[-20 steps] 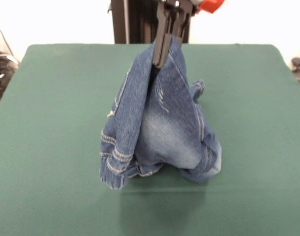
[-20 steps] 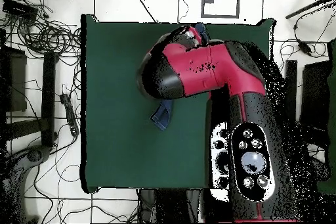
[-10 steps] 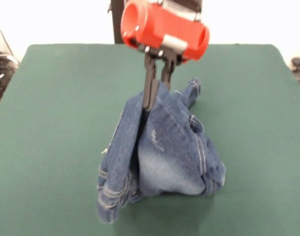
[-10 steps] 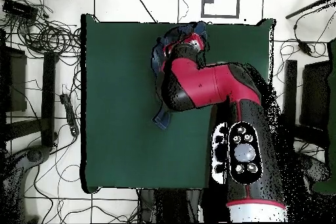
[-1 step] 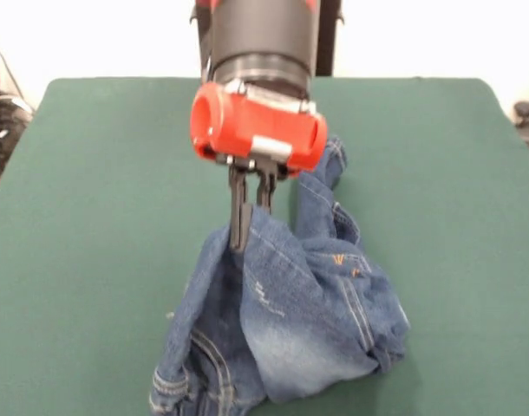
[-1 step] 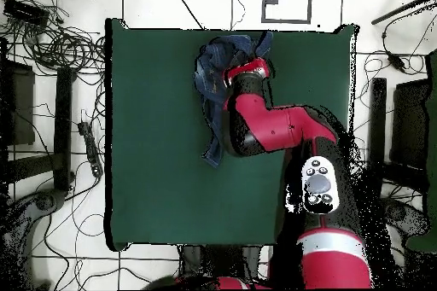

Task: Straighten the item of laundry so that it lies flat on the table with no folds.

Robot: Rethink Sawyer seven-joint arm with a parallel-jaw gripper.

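Note:
The item of laundry (image 5: pixel 290 321), a small pair of blue denim jeans, is bunched in a crumpled heap near the front of the green table (image 5: pixel 91 173). My gripper (image 5: pixel 245 232) is shut on a raised fold at the top of the heap, holding it a little above the table. One leg (image 5: pixel 329 165) trails back behind the gripper. Seen from overhead, the jeans (image 6: pixel 213 66) lie toward the far edge of the table (image 6: pixel 154 134). A strip of denim (image 6: pixel 212 153) runs back beside the arm (image 6: pixel 265 125), which covers the gripper there.
Tangled cables (image 6: pixel 51 40) and dark equipment lie on the floor beside the table's left edge in the overhead view. More cables and stands (image 6: pixel 393 57) are off the right edge. The jeans' lower hem reaches the bottom of the front view.
The gripper has come down and toward the front of the table, still holding the jeans. The heap has dragged along with it, spreading lower and wider, and the leg has stretched out behind.

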